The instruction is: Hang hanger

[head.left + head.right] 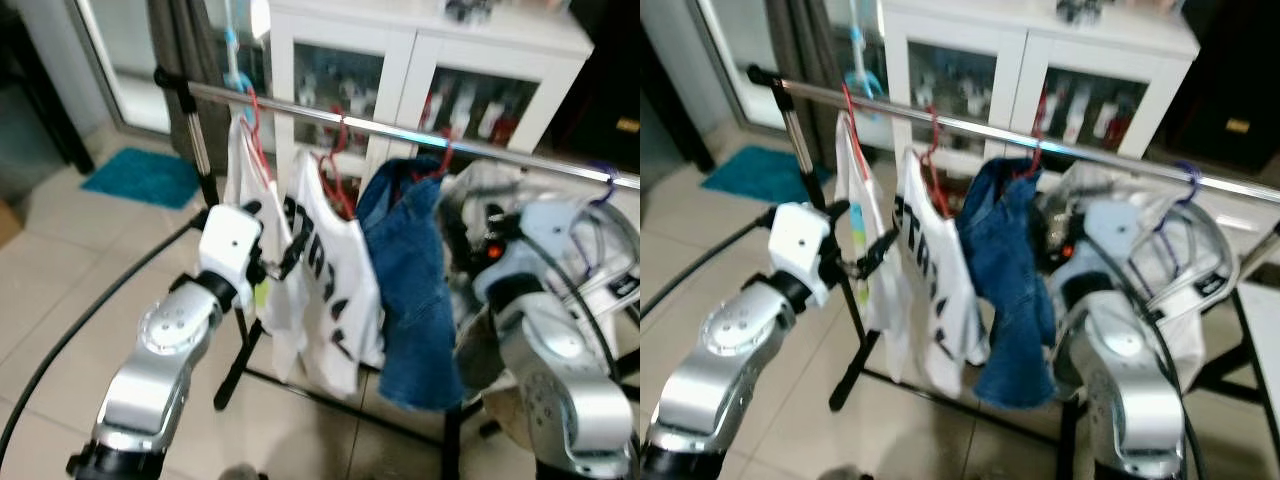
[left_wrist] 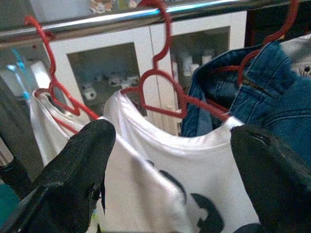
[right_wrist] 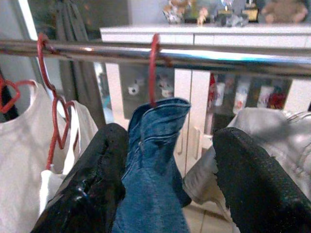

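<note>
Hooked over the horizontal chrome clothes rail (image 1: 400,128), a red plastic heart-shaped hanger (image 2: 163,92) carrying a white T-shirt with black lettering (image 1: 325,290). Just beside it toward the rack's left end, a second red hanger (image 1: 252,125) with another white garment (image 1: 240,175). On the other side, a blue denim garment (image 1: 415,290) on a red hook (image 3: 153,68), touching the white T-shirt's edge. Further right, a pale grey garment (image 3: 262,131) and a purple hanger hook (image 1: 605,185) on the same rail.

Left gripper (image 2: 170,160) raised before the lettered T-shirt, black fingers (image 2: 77,165) spread wide, the white cloth seen between them. Right gripper (image 3: 170,165) up by the denim, fingers (image 3: 252,170) likewise spread, the blue cloth seen in the gap; contact cannot be told.

Behind the rack, a white glass-door cabinet (image 1: 400,70). On the tiled floor (image 1: 80,260), a teal mat (image 1: 140,175).
</note>
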Tool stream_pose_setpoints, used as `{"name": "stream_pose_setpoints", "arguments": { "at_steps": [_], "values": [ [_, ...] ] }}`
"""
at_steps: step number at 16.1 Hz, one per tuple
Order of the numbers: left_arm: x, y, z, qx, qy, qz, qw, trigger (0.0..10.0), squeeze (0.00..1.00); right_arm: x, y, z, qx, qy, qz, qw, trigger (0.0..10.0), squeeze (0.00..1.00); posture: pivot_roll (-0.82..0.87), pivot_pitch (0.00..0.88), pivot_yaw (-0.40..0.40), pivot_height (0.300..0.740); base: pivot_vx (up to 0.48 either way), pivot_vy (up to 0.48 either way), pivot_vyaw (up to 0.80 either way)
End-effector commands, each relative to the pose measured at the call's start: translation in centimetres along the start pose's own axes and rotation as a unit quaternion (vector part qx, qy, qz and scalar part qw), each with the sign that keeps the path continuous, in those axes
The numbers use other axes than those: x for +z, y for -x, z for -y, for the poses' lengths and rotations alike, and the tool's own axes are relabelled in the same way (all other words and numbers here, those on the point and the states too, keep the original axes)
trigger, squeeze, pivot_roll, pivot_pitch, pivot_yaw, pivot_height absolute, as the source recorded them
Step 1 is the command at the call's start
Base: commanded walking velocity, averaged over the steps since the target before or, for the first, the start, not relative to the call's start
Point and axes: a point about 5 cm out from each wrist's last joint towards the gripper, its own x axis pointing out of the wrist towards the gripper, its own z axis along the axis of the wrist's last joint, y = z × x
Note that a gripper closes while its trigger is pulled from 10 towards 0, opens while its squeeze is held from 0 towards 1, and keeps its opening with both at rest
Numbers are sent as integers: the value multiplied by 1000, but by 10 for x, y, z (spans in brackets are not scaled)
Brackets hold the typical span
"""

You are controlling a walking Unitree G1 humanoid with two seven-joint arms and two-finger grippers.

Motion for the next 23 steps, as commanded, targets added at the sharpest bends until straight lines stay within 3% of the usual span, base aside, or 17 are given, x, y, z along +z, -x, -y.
{"name": "stream_pose_setpoints", "arguments": {
  "at_steps": [1, 4, 9, 13, 17, 19, 21, 23],
  "values": [
    [3, -3, 5, -9, -4, 7, 1000, 10000, 0, 0, -2, 7, -18, 15, 0, 1000, 10000, 0, 60, 12, -18, 740, 0, -341, 0],
    [2, -5, 6, -16, -10, 7, 1000, 10000, 0, 2, -7, 6, -20, 24, -3, 1000, 10000, 0, 58, 6, -18, 740, 0, -227, 0],
    [0, -2, 13, -55, -1, 6, 998, 10000, 0, 1, -16, 11, -35, 78, -43, 995, 10000, 0, 60, 6, -23, 740, 0, 0, 0],
    [-2, 0, 17, -94, 1, -7, 996, 10000, 0, 5, -28, 34, -74, 108, -71, 989, 10000, 0, 56, 17, -11, 740, 0, 0, 0],
    [-3, 4, 18, -146, -5, -20, 989, 10000, 0, 7, -46, 74, -77, 179, -136, 971, 10000, 0, 55, 23, -14, 740, 0, 0, 0],
    [1, 7, 24, -201, 14, -18, 979, 10000, 0, 8, -49, 84, -75, 185, -152, 968, 10000, 0, 57, 25, -24, 740, 0, 0, 0],
    [7, 12, 35, -282, 25, -16, 959, 10000, 0, 10, -54, 94, -64, 181, -170, 967, 10000, 0, 57, 28, -28, 740, 0, 0, 0],
    [10, 13, 37, -304, 25, -15, 952, 10000, 0, 12, -56, 102, -55, 184, -182, 964, 10000, 0, 53, 32, -25, 740, 0, 0, 0]
  ]
}}
